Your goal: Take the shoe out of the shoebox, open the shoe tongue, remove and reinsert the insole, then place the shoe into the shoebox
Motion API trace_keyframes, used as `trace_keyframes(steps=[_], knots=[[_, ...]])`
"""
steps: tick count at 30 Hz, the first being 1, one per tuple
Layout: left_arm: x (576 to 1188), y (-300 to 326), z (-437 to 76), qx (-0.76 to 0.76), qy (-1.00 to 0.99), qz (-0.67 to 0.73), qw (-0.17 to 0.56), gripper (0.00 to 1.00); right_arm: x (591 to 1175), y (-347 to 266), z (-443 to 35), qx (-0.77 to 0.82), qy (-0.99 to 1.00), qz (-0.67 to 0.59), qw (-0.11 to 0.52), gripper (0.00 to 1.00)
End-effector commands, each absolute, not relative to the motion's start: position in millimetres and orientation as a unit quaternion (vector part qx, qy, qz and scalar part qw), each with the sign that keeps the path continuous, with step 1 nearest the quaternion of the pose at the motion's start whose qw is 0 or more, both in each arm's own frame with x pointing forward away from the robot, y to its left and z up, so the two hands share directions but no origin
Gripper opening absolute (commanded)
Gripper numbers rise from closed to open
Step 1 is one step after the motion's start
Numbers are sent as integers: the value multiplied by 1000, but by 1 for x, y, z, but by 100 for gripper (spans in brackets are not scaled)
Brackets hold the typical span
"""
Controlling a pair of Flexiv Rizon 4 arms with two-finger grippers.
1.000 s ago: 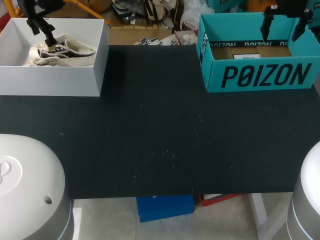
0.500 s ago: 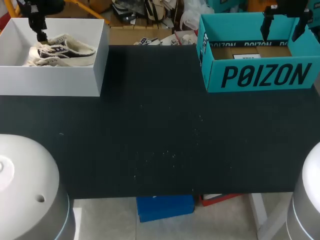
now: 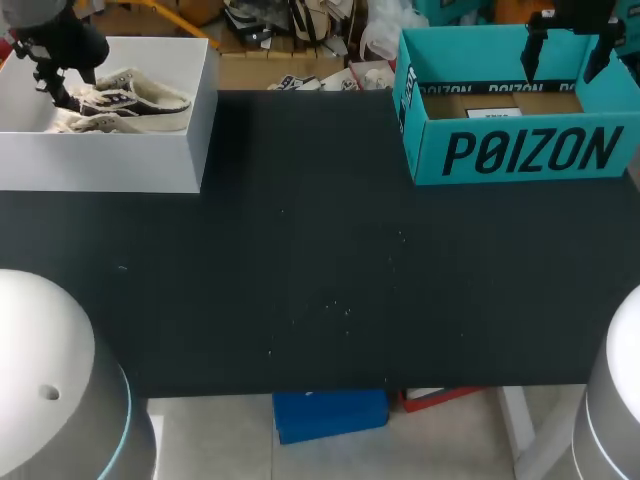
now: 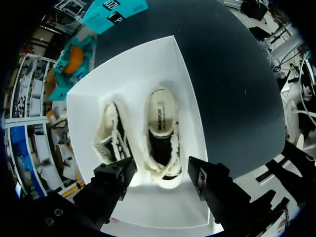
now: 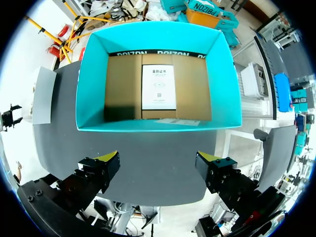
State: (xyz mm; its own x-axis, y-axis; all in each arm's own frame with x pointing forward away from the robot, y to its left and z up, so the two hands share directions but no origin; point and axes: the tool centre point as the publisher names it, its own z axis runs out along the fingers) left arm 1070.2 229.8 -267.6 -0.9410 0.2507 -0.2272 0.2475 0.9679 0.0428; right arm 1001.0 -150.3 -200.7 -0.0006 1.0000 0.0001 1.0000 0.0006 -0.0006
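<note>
A white shoebox (image 3: 110, 165) stands at the table's far left with a pair of cream and black fleece-lined shoes (image 3: 135, 100) in it. My left gripper (image 3: 52, 92) hangs over the box at the shoes' toe end. In the left wrist view its fingers stand apart on either side of the toe of one shoe (image 4: 160, 123), with small gaps showing, and the other shoe (image 4: 111, 133) lies beside it. That left gripper (image 4: 159, 173) is open. My right gripper (image 3: 565, 55) is open above the teal box (image 3: 520, 150) and holds nothing.
The teal box (image 5: 148, 42) at the far right holds only a white paper label (image 5: 159, 86) on its cardboard floor. Dark tabletop (image 3: 320, 260) stretches between the two boxes.
My left gripper has moved left across the white box to the shoes' toe end, and its fingers have come closer together. The right arm has stayed still.
</note>
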Motion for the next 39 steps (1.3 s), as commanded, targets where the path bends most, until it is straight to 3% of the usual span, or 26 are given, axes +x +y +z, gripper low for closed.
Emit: trace_keyframes(steps=[1, 4, 9, 14, 16, 19, 33, 36, 39], knots=[[1093, 231, -284, 139, 984, 0, 109, 71, 1001, -150, -200, -707, -707, 0, 0, 100], [1104, 233, -294, 128, 986, 4, 103, 72, 1001, -150, -200, -707, -707, 0, 0, 100], [1116, 229, -310, 116, 989, 0, 93, 63, 1001, -150, -200, -707, -707, 0, 0, 100], [1121, 222, -328, 108, 991, -2, 80, 62, 1001, -150, -200, -707, -707, 0, 0, 100], [1123, 221, -337, 106, 991, -6, 75, 53, 1001, -150, -200, -707, -707, 0, 0, 100], [1127, 221, -349, 103, 992, -5, 68, 48, 1001, -150, -200, -707, -707, 0, 0, 100], [1135, 217, -392, 99, 994, 6, 41, 46, 1001, -150, -200, -707, -707, 0, 0, 100], [1136, 218, -400, 93, 995, 10, 34, 33, 1001, -150, -200, -707, -707, 0, 0, 100], [1136, 219, -404, 82, 996, 23, 27, 0, 1001, -150, -200, -707, -707, 0, 0, 100]])
